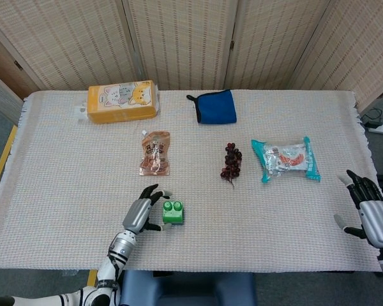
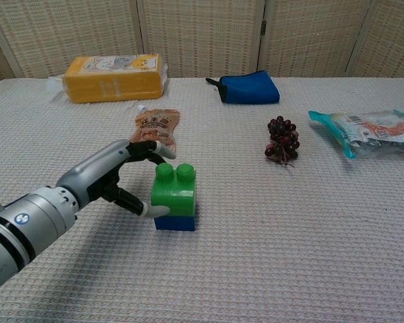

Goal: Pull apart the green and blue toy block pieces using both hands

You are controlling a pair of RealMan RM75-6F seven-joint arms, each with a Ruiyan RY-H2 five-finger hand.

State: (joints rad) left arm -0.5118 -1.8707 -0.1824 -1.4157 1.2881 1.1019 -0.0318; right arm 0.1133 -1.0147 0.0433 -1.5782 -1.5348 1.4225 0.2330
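A green block sits stacked on a blue block near the table's front, left of centre; in the head view the green block shows from above. My left hand is right beside the stack on its left, fingers spread, the thumb touching the stack's lower left side and the upper fingertips at the green block's studs. Nothing is lifted. My right hand hovers open at the table's right edge, far from the blocks, and shows only in the head view.
A brown snack pouch lies just behind the blocks. Dark grapes, a teal packet, a blue pouch and a yellow box lie further back on the woven tablecloth.
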